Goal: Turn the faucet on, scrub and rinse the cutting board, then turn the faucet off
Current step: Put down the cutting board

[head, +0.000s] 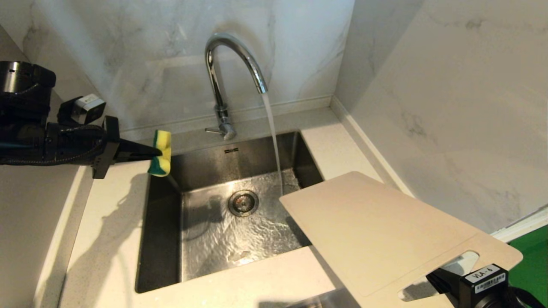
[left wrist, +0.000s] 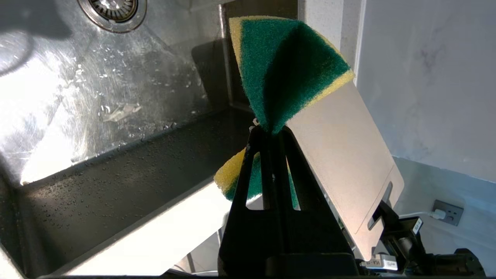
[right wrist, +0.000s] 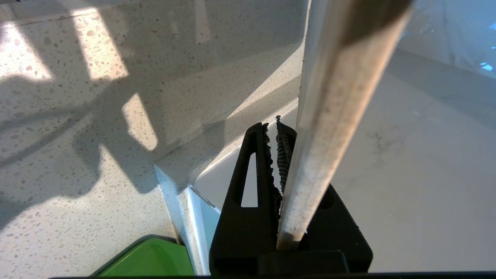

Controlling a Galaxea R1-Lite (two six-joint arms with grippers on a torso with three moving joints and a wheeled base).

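Water runs from the chrome faucet (head: 222,81) into the steel sink (head: 162,239). At the sink's left rim my left gripper (head: 155,152) is shut on a green-and-yellow sponge (head: 162,154), pinched at its middle so it fans out past the fingertips (left wrist: 267,130); the sponge (left wrist: 286,66) is held in the air. The pale cutting board (head: 385,231) hangs tilted over the sink's right front corner, clear of the water stream. My right gripper (head: 433,281) is shut on the board at its handle slot. From the right wrist the board's edge (right wrist: 329,116) runs out of the gripper (right wrist: 273,128).
The drain (head: 243,202) sits mid-sink in rippling water. Marble walls close in behind and on the right. White speckled counter (head: 107,239) surrounds the sink. A bright green flat object (right wrist: 151,257) lies at the counter's right edge.
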